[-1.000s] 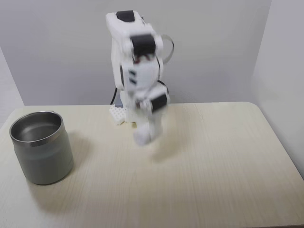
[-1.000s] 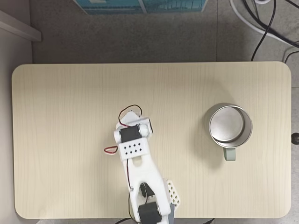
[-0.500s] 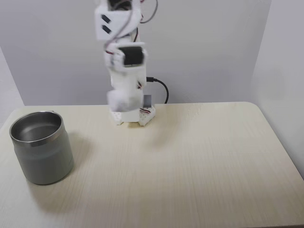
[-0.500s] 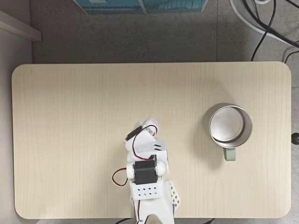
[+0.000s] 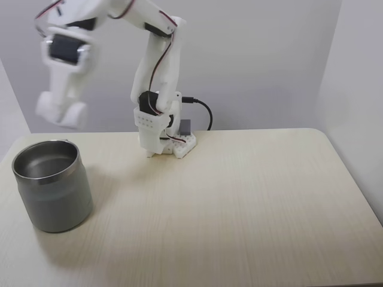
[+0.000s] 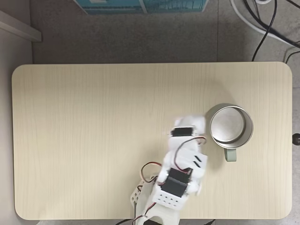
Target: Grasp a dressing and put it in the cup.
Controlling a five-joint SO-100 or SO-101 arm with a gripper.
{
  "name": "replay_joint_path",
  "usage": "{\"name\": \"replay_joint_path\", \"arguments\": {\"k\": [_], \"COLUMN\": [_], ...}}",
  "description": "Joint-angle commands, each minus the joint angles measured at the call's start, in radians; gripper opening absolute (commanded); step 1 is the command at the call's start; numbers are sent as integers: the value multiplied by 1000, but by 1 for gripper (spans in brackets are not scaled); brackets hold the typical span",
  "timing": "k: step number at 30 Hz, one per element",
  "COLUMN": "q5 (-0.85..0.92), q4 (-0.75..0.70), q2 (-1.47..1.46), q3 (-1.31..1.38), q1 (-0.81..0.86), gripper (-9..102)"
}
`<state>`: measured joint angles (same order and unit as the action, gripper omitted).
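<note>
The grey metal cup [image 5: 54, 191] stands upright at the table's left in a fixed view, and at the right from above [image 6: 231, 126]. My white gripper [image 5: 60, 112] hangs blurred in the air above and slightly behind the cup. From above the gripper [image 6: 193, 124] sits just left of the cup's rim. A rounded white lump at its tip looks like the dressing [image 5: 69, 115], held between the shut fingers. From above the dressing [image 6: 199, 123] is a smeared white patch. Motion blur hides the fingers' outline.
The arm's base [image 5: 164, 142] is fixed at the table's back edge, with a black cable [image 5: 203, 110] behind it. From above the base [image 6: 157, 204] is at the bottom edge. A blue box [image 6: 140, 5] and cables [image 6: 267, 23] lie on the floor beyond the table.
The arm lifted from the table's middle, then swung toward the cup, carrying the white lump at its tip. The cup has not moved.
</note>
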<state>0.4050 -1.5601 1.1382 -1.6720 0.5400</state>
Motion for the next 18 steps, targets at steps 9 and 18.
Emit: {"name": "replay_joint_path", "arguments": {"k": [9,18], "q5": [-21,12], "q4": [97,265], "q2": [103,94], "q3": [8,216], "q1": [138,175], "gripper": [0,0]}}
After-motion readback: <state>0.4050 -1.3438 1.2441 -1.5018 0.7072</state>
